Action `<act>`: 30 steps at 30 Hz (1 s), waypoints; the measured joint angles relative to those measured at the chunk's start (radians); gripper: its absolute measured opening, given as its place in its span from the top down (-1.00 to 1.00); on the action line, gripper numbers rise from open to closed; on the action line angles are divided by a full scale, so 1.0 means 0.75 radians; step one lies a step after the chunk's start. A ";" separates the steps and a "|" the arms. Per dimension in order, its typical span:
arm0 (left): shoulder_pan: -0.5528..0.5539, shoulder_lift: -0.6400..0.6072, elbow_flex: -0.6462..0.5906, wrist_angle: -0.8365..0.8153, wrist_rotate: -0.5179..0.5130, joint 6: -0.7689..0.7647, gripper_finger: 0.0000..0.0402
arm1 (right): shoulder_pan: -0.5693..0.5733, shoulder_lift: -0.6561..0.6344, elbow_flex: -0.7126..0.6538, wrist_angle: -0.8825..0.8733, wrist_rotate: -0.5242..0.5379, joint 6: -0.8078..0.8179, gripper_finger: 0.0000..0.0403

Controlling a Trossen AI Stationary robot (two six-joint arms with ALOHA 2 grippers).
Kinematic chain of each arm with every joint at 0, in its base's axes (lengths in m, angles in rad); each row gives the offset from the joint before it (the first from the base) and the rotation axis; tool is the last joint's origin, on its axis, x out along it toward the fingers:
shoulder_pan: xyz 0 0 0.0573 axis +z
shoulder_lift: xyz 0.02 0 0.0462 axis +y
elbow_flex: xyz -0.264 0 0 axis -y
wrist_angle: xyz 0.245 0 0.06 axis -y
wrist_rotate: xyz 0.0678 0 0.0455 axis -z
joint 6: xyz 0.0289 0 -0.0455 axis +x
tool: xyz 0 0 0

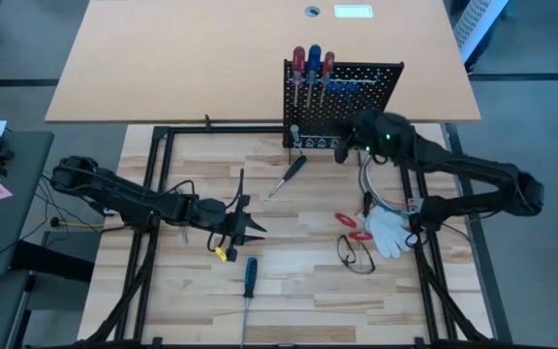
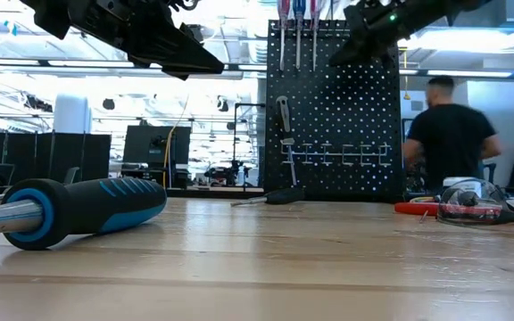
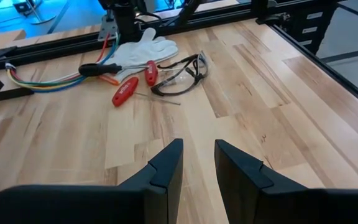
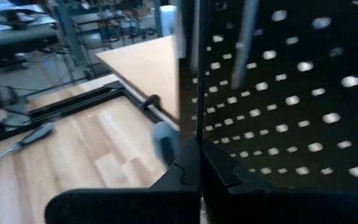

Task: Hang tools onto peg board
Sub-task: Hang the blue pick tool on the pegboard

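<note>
Right now the right gripper is moving in front of the peg board, fingers pinched together on nothing. Left gripper hovers mid-table, fingers parted and empty, near the blue screwdriver.

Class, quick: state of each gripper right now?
Left gripper: open, holding nothing.
Right gripper: closed, empty, at the peg board.

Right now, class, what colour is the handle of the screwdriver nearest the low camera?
Blue and black, best seen in the low view: screwdriver.
</note>
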 joint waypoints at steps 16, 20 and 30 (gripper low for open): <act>0.000 0.001 0.000 0.000 0.001 -0.003 0.57 | -0.186 0.091 0.038 -0.028 -0.164 0.039 1.00; 0.000 0.001 0.000 0.000 0.002 -0.003 0.57 | -0.196 0.143 0.038 -0.027 -0.171 0.040 1.00; 0.000 0.001 0.000 -0.001 0.003 -0.008 0.57 | -0.228 0.219 0.040 -0.011 -0.171 0.065 1.00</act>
